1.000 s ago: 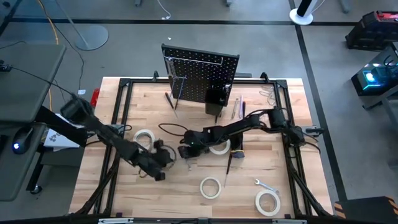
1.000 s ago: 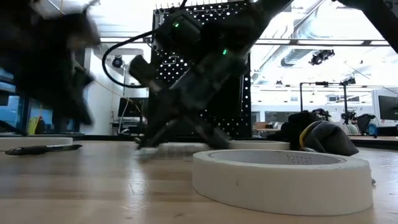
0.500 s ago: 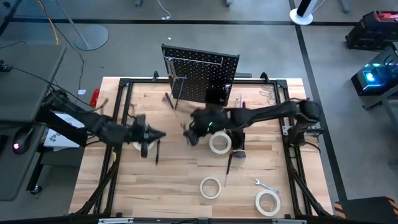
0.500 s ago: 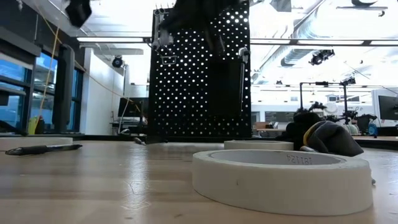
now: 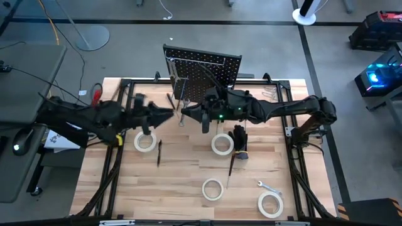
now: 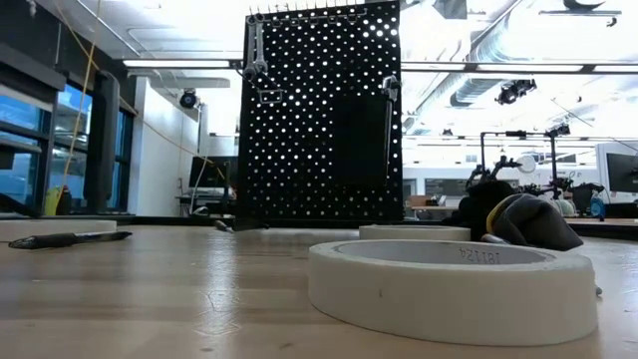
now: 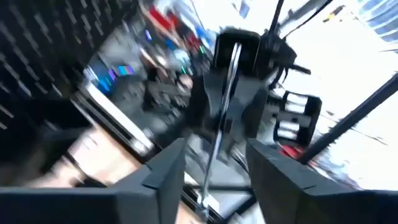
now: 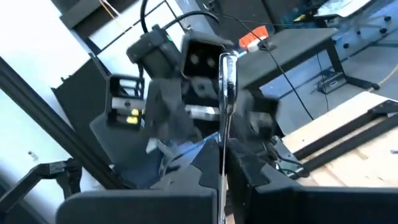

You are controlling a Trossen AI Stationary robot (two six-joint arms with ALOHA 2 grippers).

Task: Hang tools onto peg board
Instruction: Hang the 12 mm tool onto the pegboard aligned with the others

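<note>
Wrench [image 8: 226,93] is pinched in the closed right gripper [image 5: 184,113], in the air before the pegboard [image 5: 202,78]; left gripper [image 5: 169,115] faces it, fingers apart. Next, I think, a careful handover.

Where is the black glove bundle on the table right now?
In the high view, the black glove bundle lies right of centre, beside a white tape roll and in front of the peg board.

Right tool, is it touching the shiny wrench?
Touching. The right wrist view shows the right tool pinching the wrench between its shut fingers.
</note>
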